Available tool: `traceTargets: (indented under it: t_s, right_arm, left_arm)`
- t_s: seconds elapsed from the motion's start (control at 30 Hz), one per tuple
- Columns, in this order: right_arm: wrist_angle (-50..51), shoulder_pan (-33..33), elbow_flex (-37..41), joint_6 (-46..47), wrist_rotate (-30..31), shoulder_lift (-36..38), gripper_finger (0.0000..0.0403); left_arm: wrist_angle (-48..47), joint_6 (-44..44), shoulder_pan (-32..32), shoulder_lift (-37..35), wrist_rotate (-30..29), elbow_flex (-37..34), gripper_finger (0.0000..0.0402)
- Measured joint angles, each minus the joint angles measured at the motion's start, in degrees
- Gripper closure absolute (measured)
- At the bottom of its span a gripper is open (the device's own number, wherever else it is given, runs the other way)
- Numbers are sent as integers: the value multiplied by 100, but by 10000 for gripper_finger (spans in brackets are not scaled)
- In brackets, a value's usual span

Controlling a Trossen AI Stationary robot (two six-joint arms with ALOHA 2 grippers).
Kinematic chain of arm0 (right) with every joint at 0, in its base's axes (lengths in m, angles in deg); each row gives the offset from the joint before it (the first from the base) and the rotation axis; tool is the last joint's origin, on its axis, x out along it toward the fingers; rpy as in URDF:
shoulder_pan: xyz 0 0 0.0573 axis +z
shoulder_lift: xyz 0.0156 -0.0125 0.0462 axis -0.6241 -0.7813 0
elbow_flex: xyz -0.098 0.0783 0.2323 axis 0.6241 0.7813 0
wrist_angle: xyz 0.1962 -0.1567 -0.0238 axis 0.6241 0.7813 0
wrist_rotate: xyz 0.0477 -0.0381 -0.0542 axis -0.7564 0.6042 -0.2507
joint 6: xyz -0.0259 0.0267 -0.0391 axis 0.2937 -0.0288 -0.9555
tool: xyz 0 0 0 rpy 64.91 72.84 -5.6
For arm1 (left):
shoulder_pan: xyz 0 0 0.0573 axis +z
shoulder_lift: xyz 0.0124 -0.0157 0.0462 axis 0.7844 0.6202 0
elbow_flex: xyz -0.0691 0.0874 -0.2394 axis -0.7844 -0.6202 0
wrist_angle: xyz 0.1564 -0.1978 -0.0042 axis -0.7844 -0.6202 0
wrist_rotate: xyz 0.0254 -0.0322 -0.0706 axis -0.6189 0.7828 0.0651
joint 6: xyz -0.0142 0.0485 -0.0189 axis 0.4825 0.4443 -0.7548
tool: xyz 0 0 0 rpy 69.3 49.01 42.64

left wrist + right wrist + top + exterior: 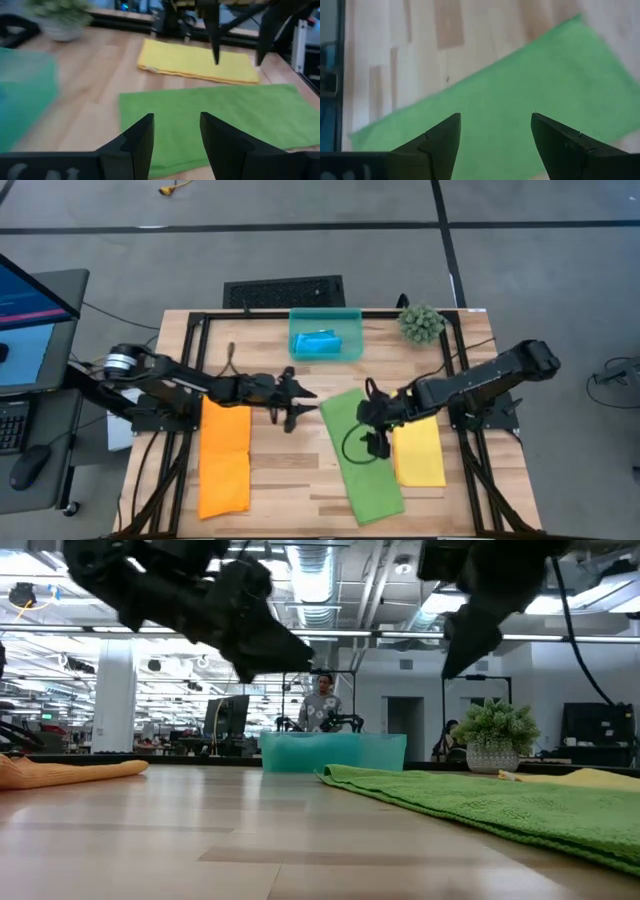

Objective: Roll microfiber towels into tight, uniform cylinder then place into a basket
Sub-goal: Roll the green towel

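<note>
Green towel: long flat green microfiber cloth [360,455] lies slantwise, mid worktop [290,500].
Right claw [372,430]: hovering above it, fingers wide, empty.
Left claw [298,403]: just beside towel's far corner, parted, empty.
Basket: translucent teal plastic bin [326,333], far edge, holding a rolled blue towel [318,342].

Robotics lab in open-plan industrial hall. Evidence: wooden bench [300,480] inside black frame rig, monitor [25,320] and keyboard [12,425] alongside, grey concrete floor [520,270], exposed ceiling ducts [320,570], strip lighting, person [322,700] at distant workstation.
</note>
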Motion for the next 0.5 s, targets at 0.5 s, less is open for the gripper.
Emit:
traceTargets:
  t_s: [0.5]
  right_arm:
    - [-1082,868,-48,886,145,-771,138]
  left_arm:
    - [-1737,4,-345,2278,468,2279,251]
